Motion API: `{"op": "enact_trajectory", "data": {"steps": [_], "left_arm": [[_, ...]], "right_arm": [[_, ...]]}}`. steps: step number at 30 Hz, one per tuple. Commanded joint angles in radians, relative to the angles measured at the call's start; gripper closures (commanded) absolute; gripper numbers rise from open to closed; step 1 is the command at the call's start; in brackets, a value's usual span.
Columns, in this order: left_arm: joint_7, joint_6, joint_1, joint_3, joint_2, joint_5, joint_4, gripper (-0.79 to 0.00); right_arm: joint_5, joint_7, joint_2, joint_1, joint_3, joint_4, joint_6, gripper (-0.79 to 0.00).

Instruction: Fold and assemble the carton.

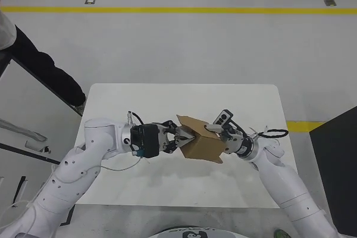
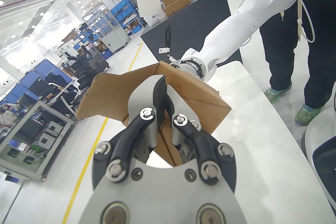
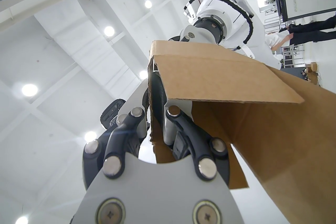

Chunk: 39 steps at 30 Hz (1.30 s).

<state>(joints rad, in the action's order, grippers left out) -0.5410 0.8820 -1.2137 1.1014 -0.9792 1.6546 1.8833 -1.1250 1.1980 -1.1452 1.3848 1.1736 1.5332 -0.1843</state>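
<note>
The left pincer [image 2: 161, 96] is closed down to a card's thickness, holding nothing, the carton [image 2: 199, 101] right against its fingertips. An open flap [image 2: 105, 93] splays out just beside them. The carton hangs between the two pincers, apparently clear of the table [image 1: 166, 178] beneath. Beyond it, the right pincer [image 3: 156, 93] is nipped tight on a wall edge. The corrugated board looks light, stiff across its panels, weak along the creases and easily crushed. It is probably best held on a wall near a corner, with light pressure, and not by loose card.
</note>
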Motion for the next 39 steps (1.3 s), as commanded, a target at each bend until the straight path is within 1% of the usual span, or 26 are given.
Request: {"op": "enact_trajectory", "data": {"steps": [1, 10, 19, 36, 39], "left_arm": [[0.0, -0.005, 0.001, 0.005, 0.001, -0.001, -0.004, 0.0], [0.001, -0.013, -0.006, 0.023, 0.005, -0.013, -0.012, 0.0], [-0.002, -0.003, 0.001, -0.013, 0.003, -0.01, -0.007, 0.0], [-0.006, -0.01, 0.016, -0.036, 0.001, -0.008, -0.02, 0.0], [-0.005, -0.018, 0.021, -0.028, 0.002, -0.009, -0.027, 0.0]], "right_arm": [[-0.001, 0.0, 0.0, -0.001, 0.001, -0.003, 0.0, 0.0], [0.007, 0.001, 0.0, -0.002, 0.009, -0.016, 0.002, 0.0], [0.004, 0.002, -0.004, -0.003, -0.004, -0.009, 0.002, 0.0], [0.001, 0.017, -0.007, -0.009, -0.009, -0.013, 0.002, 0.0], [0.0, 0.015, -0.007, -0.009, -0.004, -0.018, 0.003, 0.0]]}}
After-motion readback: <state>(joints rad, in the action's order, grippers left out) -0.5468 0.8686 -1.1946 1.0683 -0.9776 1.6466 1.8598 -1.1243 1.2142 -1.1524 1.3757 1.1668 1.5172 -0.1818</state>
